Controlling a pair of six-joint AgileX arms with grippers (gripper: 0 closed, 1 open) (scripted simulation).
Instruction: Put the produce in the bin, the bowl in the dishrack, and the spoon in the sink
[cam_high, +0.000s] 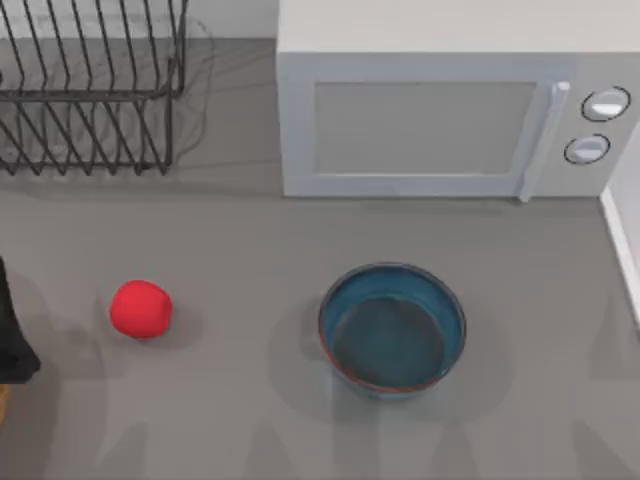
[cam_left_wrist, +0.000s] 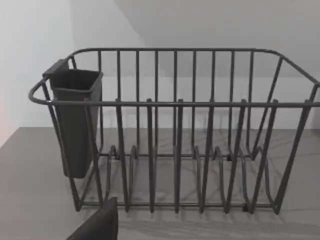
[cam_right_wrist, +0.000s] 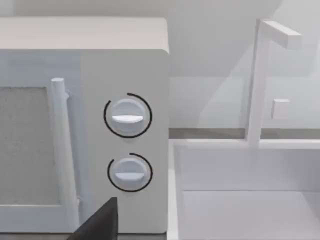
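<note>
Red produce (cam_high: 140, 308) lies on the table's left half, close beside the left arm at the left edge — that arm is likely nearer. Bowl (cam_high: 392, 329) sits mid-table, dishrack (cam_high: 88, 85) far left. Neither pincer's grip state can be told.

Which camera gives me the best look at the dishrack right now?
The left wrist view: the dishrack sits whole and front-on there, with its upright rods and a dark cup hung at one end. The top view catches part of it, cut off at the far left corner. The right wrist view faces the microwave.
</note>
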